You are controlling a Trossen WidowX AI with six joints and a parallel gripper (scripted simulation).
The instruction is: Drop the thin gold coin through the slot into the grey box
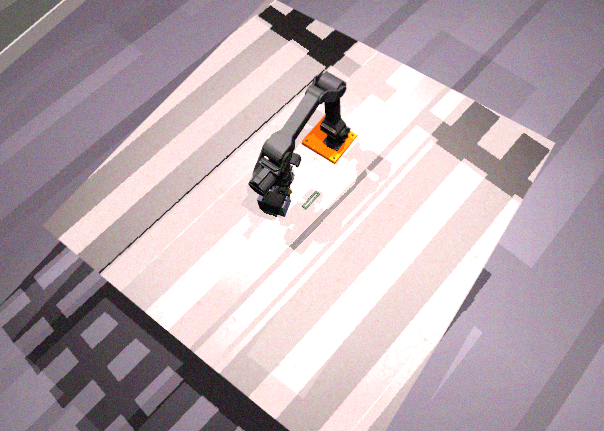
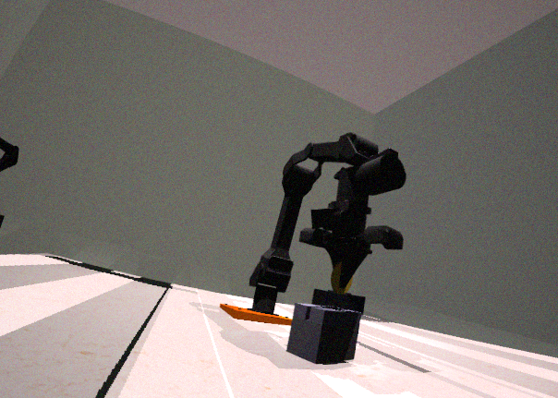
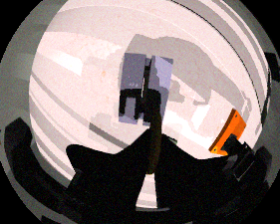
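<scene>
My gripper (image 2: 343, 276) (image 3: 150, 132) is shut on the gold coin (image 1: 290, 191) (image 2: 335, 282) (image 3: 155, 129), which hangs on edge below the fingertips. The grey box (image 1: 284, 209) (image 2: 302, 331) (image 3: 134, 74) stands on the table, partly in shadow. Its slot shows as a dark line in the wrist view, and the coin's far end overlaps the near part of the box there. In the exterior view the coin's lower edge appears just above the box's taller rear part; exact clearance is unclear. The dark-green holder (image 1: 311, 200) lies empty beside the box.
The arm's orange base plate (image 1: 320, 143) (image 2: 254, 316) (image 3: 228, 132) is behind the box and holder. Strong striped shadows and bright patches cross the table (image 1: 350, 302). Part of another dark arm (image 2: 9, 154) shows at the left edge of the exterior view.
</scene>
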